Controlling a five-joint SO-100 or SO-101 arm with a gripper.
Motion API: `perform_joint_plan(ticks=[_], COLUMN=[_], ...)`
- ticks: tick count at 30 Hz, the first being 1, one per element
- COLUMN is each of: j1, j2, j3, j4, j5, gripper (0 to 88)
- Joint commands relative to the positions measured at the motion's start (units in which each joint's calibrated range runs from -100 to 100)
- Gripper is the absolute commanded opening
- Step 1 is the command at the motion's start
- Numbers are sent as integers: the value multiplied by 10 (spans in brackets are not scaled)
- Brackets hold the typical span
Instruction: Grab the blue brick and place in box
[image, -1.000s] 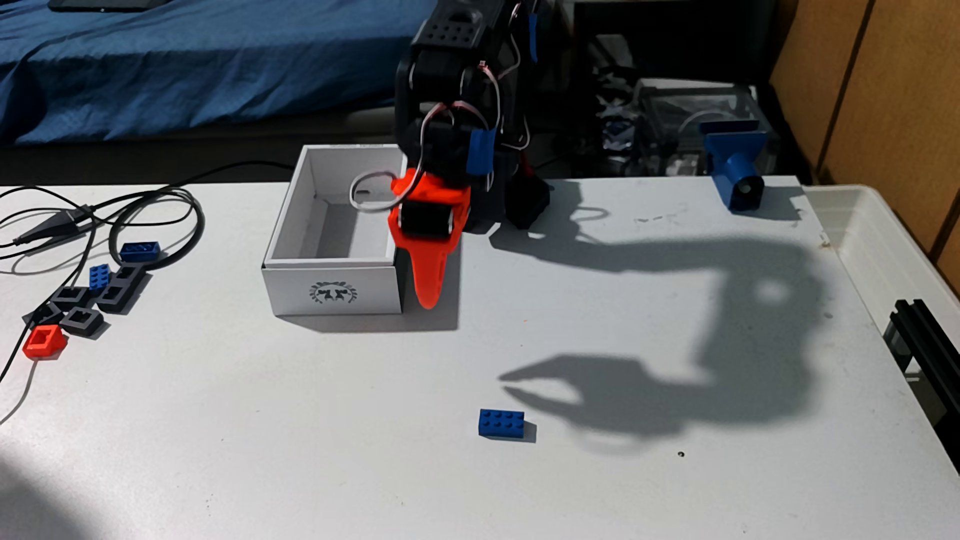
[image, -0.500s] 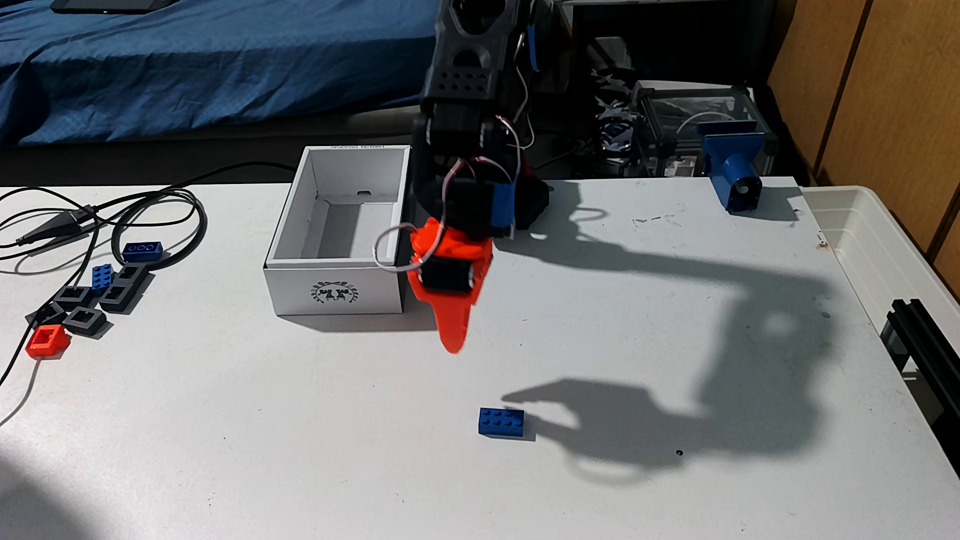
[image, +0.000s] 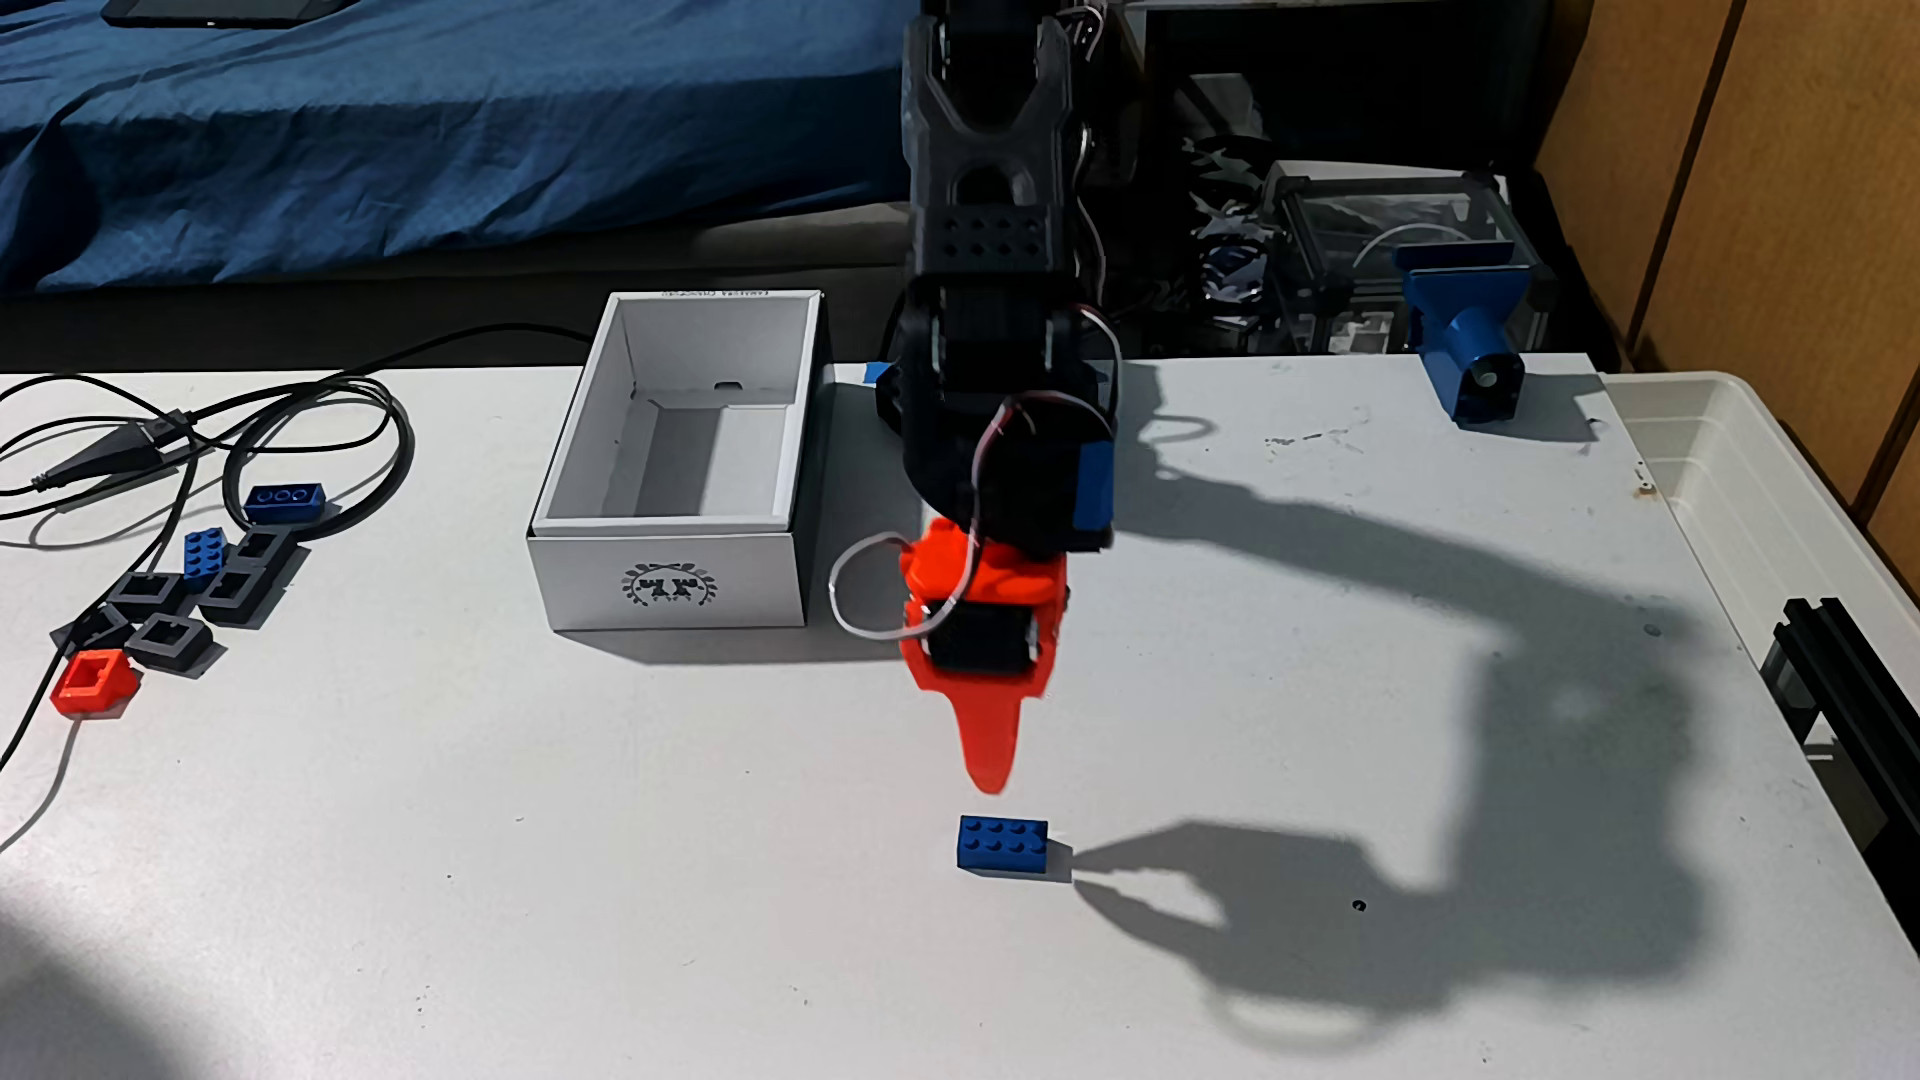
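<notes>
Low in the frame's centre, the orange gripper (image: 987, 774) hangs point-down just above the blue brick (image: 1003, 845) on the tabletop (image: 623, 883). Whether its jaws are apart cannot be told. The box (image: 670, 576) stands at upper left of it.

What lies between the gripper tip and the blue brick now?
Nothing. In the fixed view the stretch between the gripper and the blue brick is bare white table.

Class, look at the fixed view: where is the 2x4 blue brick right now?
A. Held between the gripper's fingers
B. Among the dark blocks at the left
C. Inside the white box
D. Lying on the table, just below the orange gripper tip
D: the blue brick lies flat on the table, apart from the gripper above it and well clear of the box.
</notes>
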Motion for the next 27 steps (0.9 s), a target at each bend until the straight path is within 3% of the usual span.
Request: perform_joint_plan(ticks=[1, 20, 27], j1=[-14, -13, -11], j2=[16, 28, 28], j3=[-30, -37, -37], j4=[-4, 3, 15], j5=[-3, -2, -2], gripper=[18, 22, 142])
